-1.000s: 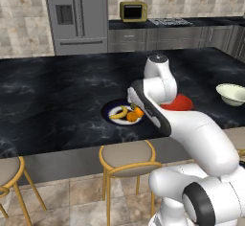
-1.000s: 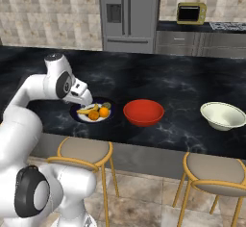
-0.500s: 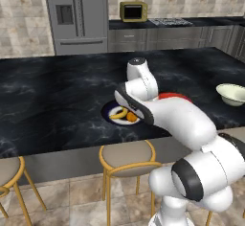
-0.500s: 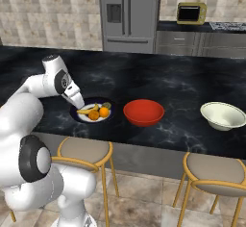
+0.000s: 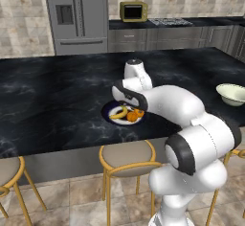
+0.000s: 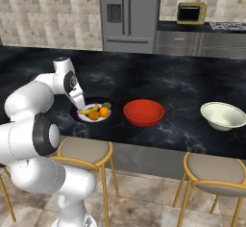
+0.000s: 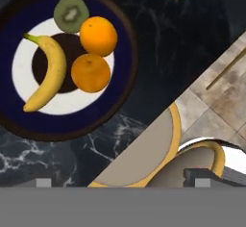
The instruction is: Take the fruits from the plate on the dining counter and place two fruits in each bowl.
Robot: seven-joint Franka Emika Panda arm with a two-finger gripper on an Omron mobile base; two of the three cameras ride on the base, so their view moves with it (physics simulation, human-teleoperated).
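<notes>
- In the left base view the arm [image 5: 162, 103] covers the right part of the plate [image 5: 109, 109], so only the banana [image 5: 118, 113] and one orange [image 5: 132, 117] are clear there, and it hides the red bowl.
- The right base view shows the red bowl [image 6: 143, 112] just right of the plate, and the cream bowl [image 6: 223, 115] well apart toward the right end of the counter [image 6: 182, 86].
- From the hand view, the plate holds all four fruits: banana, two oranges [image 7: 98, 36] touching, and a green fruit [image 7: 71, 13] cut to show a pale core.
- The plate sits near the counter's front edge, above a stool [image 7: 144, 161].
- The claw [image 6: 79, 101] hangs over the plate's left rim, fingers spread, pinching nothing; its tips are barely visible.
</notes>
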